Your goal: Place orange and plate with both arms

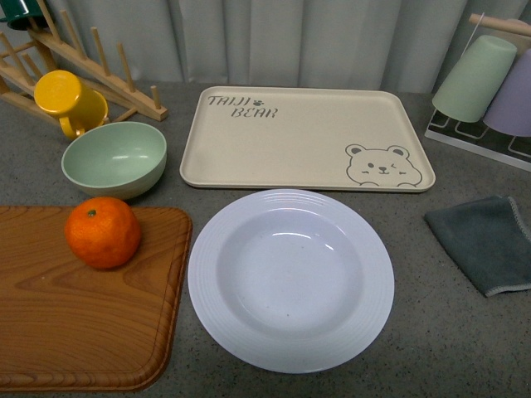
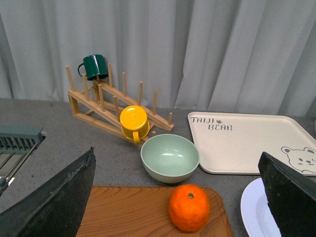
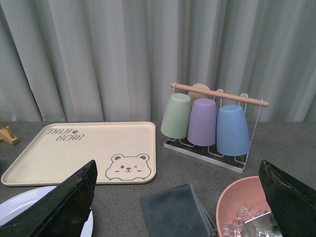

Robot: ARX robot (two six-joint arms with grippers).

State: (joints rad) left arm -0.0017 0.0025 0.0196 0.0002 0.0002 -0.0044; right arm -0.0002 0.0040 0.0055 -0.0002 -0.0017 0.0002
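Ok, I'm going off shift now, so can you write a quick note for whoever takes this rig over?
Open and empty: left pincer, facing the orange, and right pincer.
The orange sits on the wooden board, not gripped.
The plate lies empty on the table beside the board, in front of the bear tray.
Done: nothing yet.
Left: grasp and place both orange and plate.

Curtain [image 1: 315,33] behind a grey table [image 1: 448,348]
Pale folds hang along the far edge; the tabletop is speckled and evenly lit.
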